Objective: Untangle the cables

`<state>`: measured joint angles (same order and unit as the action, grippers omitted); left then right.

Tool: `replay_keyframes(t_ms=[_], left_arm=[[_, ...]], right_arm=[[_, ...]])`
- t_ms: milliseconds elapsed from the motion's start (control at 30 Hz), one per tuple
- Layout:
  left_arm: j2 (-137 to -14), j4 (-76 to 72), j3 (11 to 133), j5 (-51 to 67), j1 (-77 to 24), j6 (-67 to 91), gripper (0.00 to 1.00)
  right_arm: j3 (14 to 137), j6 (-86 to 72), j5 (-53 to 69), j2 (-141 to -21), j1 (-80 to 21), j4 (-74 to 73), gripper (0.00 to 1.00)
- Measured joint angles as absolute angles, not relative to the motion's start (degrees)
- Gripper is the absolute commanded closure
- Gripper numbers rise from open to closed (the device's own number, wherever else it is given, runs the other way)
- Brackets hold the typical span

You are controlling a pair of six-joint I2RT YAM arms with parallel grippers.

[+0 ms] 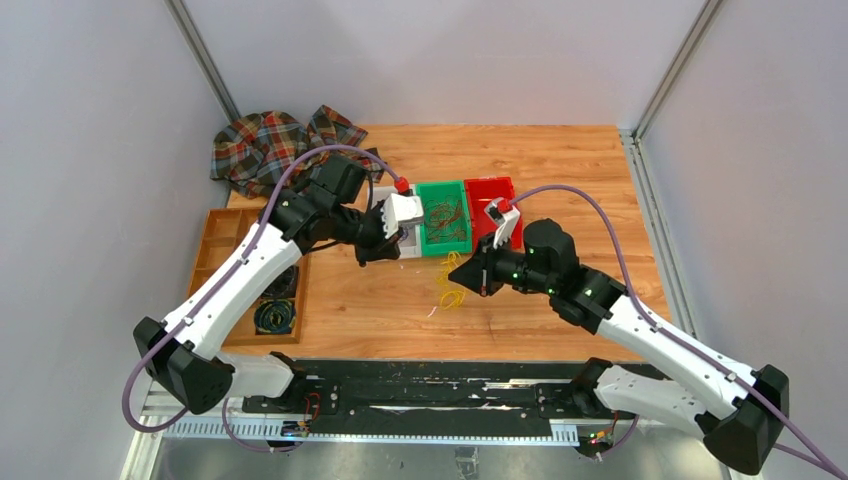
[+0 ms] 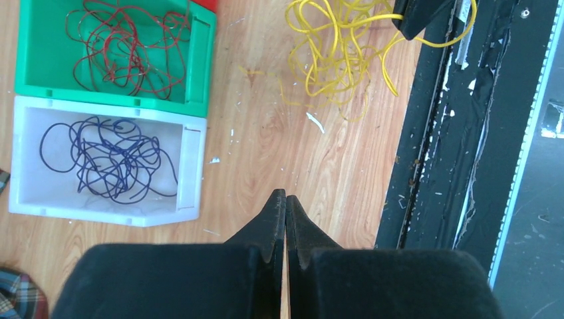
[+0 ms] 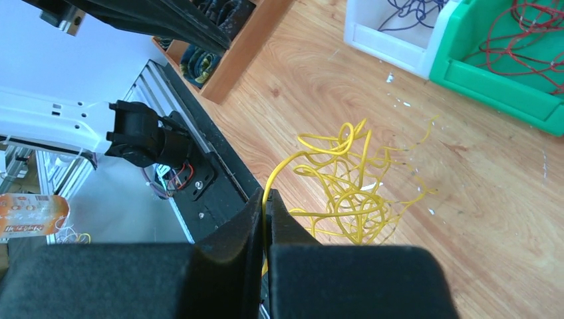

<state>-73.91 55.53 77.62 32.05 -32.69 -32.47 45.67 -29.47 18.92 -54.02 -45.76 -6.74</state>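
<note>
A loose tangle of yellow cable [image 1: 452, 291] hangs over the wooden table in front of the bins; it also shows in the left wrist view [image 2: 332, 50] and the right wrist view [image 3: 347, 194]. My right gripper [image 3: 266, 197] is shut on one strand of it, raised over the table [image 1: 462, 272]. Dark red cables [image 2: 126, 50] lie in a green bin [image 2: 199, 66]. A purple cable [image 2: 106, 156] lies in a white bin [image 2: 189, 166]. My left gripper [image 2: 285, 197] is shut and empty, above bare wood next to the white bin [image 1: 366, 254].
A red bin [image 1: 495, 205] stands right of the green bin [image 1: 445, 250]. A plaid cloth [image 1: 270, 145] lies at the back left. A wooden tray [image 1: 215, 250] with dark coiled cords [image 1: 272, 315] sits at the left. A black rail [image 1: 420, 385] runs along the near edge.
</note>
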Motion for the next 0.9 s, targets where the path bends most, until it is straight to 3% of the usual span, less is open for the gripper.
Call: replay_keyframes(t_ms=[100, 267, 400, 567, 700, 900], left_arm=[[-73.6, 55.5, 77.6, 31.9, -32.7, -32.6, 0.9], [-73.6, 55.3, 77.4, 34.5, -32.7, -32.8, 0.51], [-74.3, 55.4, 77.2, 39.1, -32.7, -33.3, 0.4], [-75.2, 55.4, 76.7, 44.9, -32.7, -35.1, 0.39], [-75.7, 55.3, 76.5, 47.2, -32.8, -36.2, 0.45], [-76.8, 54.9, 76.4, 47.7, -32.8, -36.9, 0.66]], right_arm=[[45.3, -29.3, 18.5, -53.6, -45.3, -7.5, 0.99], [45.3, -29.6, 19.8, -54.5, -45.2, -6.2, 0.99], [45.3, -30.5, 22.6, -56.6, -45.1, -2.9, 1.0], [45.3, -31.9, 27.2, -59.0, -45.1, 1.3, 0.99], [45.3, -33.5, 31.4, -60.6, -45.1, 5.0, 0.99], [45.3, -36.5, 36.7, -63.3, -45.1, 10.1, 0.99]])
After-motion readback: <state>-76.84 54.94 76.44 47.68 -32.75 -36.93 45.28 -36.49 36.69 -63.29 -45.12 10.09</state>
